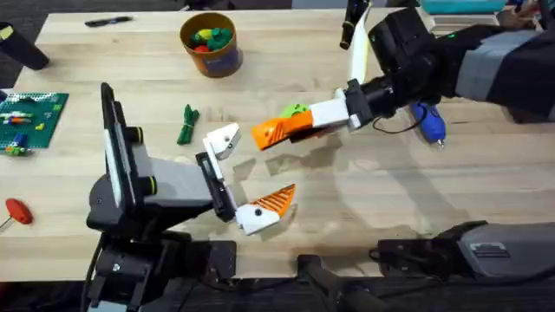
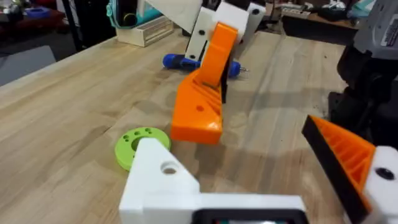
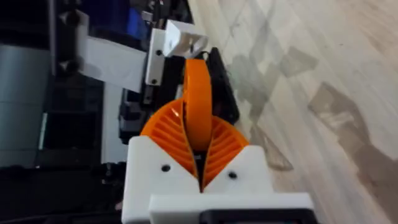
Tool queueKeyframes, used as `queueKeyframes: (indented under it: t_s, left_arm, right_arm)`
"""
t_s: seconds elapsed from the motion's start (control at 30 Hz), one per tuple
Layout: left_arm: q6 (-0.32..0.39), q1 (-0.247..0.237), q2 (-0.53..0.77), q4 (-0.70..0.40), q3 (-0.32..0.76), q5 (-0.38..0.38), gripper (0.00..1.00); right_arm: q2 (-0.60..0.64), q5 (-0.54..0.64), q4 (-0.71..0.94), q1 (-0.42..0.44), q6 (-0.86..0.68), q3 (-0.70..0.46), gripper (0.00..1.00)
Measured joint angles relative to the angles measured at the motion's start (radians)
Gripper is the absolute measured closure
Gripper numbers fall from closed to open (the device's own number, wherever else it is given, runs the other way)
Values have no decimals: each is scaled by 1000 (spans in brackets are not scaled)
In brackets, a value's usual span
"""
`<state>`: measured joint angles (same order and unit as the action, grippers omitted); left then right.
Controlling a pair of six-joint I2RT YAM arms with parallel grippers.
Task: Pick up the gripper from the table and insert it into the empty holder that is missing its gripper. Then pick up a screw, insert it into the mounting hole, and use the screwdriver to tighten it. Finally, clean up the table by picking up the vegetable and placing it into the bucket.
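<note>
The right arm reaches across the wooden surface, its right pincer clenched on the small orange ribbed plastic gripper, held just beside the left pincer's released white angular holder.

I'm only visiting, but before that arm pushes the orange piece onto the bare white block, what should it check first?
1. Orange gripper piece clamped between the right gripper pads: ok.
2. Holder bare of any orange finger: ok.
3. Piece lined up with the holder: cannot tell; they are apart in the overhead view.
4. Screwdriver on the table for later: ok.
5. Vegetable in the bucket: not ok, it lies on the table.
</note>
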<state>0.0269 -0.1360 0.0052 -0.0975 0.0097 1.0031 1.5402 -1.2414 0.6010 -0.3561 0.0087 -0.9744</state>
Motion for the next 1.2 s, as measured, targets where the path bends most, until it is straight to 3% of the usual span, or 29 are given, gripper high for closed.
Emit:
queueKeyframes:
  t_s: [0.2,0.53,0.63,0.9,1.2]
  left_arm:
    - [0,0,0,0,0,0,15]
    - [0,0,0,0,0,0,15]
    - [0,0,0,0,0,0,15]
    - [0,0,0,0,0,0,15]
    - [0,0,0,0,0,0,15]
  right_arm:
    - [4,-50,-77,-24,68,1,997]
    - [73,-66,-73,-36,120,6,997]
    - [41,-66,-122,-37,153,59,997]
    - [9,-40,-524,-37,411,249,997]
    - [-49,-12,-1185,-43,851,442,997]
